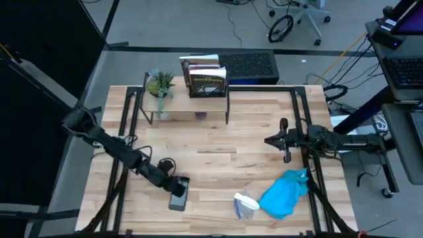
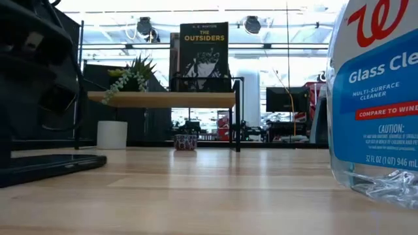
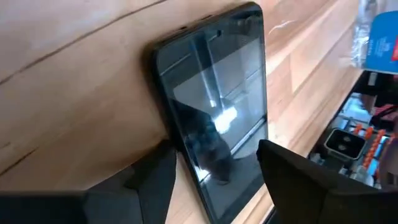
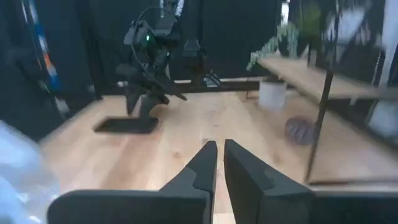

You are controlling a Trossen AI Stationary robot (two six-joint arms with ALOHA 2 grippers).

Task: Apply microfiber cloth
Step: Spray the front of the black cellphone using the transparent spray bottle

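The turquoise microfiber cloth (image 1: 285,193) lies bunched on the table near the front right, touched by no gripper. Left of it a clear spray bottle (image 1: 246,205) stands upright. A black phone (image 1: 178,195) lies flat, screen up, near the front left. My left gripper (image 3: 214,177) is open and low over the phone (image 3: 214,106), one finger on either side of its end. My right gripper (image 1: 271,140) hovers at mid-right, pointing toward the table's left. It is shut with nothing in it (image 4: 221,165), away from the cloth. My left gripper stands astride the phone's near end (image 3: 211,168), slanting down from the table's left, with its fingers (image 3: 158,177) along the two long edges. I cannot tell whether the fingers touch those edges. The phone lies flat on the wood.
A small metal-framed shelf (image 1: 188,99) at the far edge carries a book (image 1: 206,80) and a potted plant (image 1: 160,86), with a small cup (image 1: 200,116) below it. The bottle (image 2: 375,98) fills the low view's right side. Bare wood lies between the two grippers.
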